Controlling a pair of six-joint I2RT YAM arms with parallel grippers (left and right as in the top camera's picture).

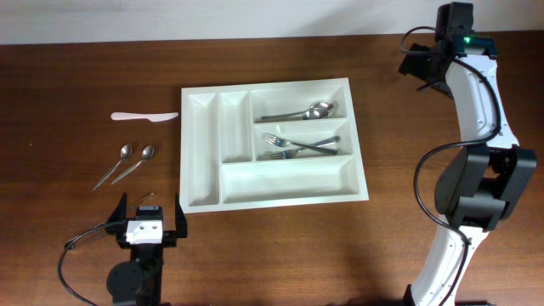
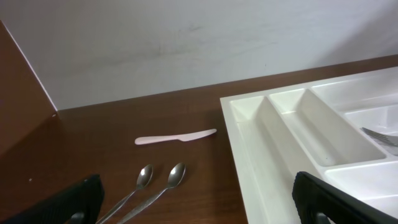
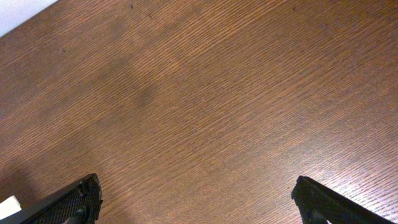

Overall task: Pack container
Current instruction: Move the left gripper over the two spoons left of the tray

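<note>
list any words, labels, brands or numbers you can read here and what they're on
None can be read in any view. The large white rectangular plastic cutlery tray is plain; the pale pink plastic knife and the two metal spoons beside it show no markings. The small green light at the overhead view's top right is a lit dot, not a sign.

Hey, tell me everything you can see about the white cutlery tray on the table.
The tray is white, rectangular, plastic-looking, lying flat on the brown wooden table, slightly askew. Five compartments: two narrow upright ones at its left, both empty; three horizontal ones. The far one holds spoons, the middle one forks, the long near one is empty. Only the table and that cutlery touch it.
</note>
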